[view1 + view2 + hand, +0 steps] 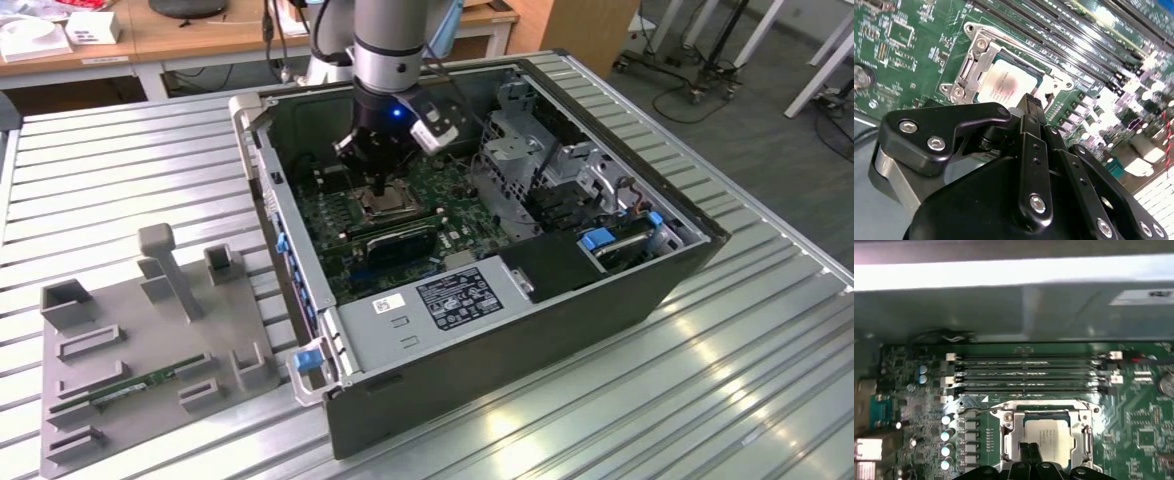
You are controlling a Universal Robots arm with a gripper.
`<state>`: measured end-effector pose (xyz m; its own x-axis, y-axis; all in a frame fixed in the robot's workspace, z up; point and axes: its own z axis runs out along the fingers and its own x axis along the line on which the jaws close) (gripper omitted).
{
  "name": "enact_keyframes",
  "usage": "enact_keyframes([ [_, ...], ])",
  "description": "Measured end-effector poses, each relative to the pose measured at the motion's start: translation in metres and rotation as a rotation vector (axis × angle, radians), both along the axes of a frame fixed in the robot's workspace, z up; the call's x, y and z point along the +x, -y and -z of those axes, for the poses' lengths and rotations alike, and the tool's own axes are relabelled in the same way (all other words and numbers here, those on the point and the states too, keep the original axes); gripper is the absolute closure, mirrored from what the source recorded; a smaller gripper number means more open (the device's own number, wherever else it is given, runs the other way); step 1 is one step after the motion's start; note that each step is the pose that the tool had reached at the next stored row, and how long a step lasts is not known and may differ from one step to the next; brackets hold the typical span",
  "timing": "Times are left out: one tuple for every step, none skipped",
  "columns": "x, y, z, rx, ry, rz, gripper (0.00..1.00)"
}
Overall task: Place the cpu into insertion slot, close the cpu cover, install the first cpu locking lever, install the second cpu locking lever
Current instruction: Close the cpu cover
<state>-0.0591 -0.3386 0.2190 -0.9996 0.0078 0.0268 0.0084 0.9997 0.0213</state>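
Whatever's under the chip is hidden, and the tool's own body cuts off its near edge. The small square silvery-tan cpu [1049, 432] lies flat inside the thin silver metal cpu cover frame [1009, 425] on the green circuit board [1139, 435]. The black tool [1029, 449] is pinched together and empty, with its tips at the chip's edge. I can't tell if they're touching it.

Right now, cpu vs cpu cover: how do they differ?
The cpu is a solid pale square; the cpu cover is an open silver frame. The cpu sits in the middle; the cpu cover rims it. Both are flat, metallic and lie level on the green board.
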Motion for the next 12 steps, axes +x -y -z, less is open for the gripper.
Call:
enact_keyframes([
  [0.0000, 0.0000, 0.0001, 0.0000, 0.0000, -0.018, 0.89],
  [0.0000, 0.0000, 0.0003, 0.0000, 0.0000, -0.036, 0.89],
  [0.0000, 0.0000, 0.0004, 0.0000, 0.0000, -0.055, 0.89],
  [0.0000, 0.0000, 0.0004, -0.0005, -0.0001, -0.068, 0.89],
  [0.0000, 0.0000, 0.0005, -0.0016, -0.0001, -0.073, 0.89],
  [0.0000, 0.0000, 0.0005, -0.0021, -0.0001, -0.075, 0.89],
  [0.0000, 0.0000, 0.0005, -0.0022, 0.0000, -0.075, 0.89],
  [-0.0001, 0.0000, 0.0005, -0.0023, 0.0000, -0.075, 0.89],
  [-0.0001, 0.0000, 0.0005, -0.0023, -0.0001, -0.075, 0.89],
  [-0.0001, 0.0000, 0.0005, -0.0023, 0.0000, -0.075, 0.89],
  [-0.0001, 0.0000, 0.0005, -0.0023, 0.0000, -0.075, 0.89],
  [-0.0007, 0.0000, 0.0006, -0.0023, -0.0001, -0.075, 0.89],
])
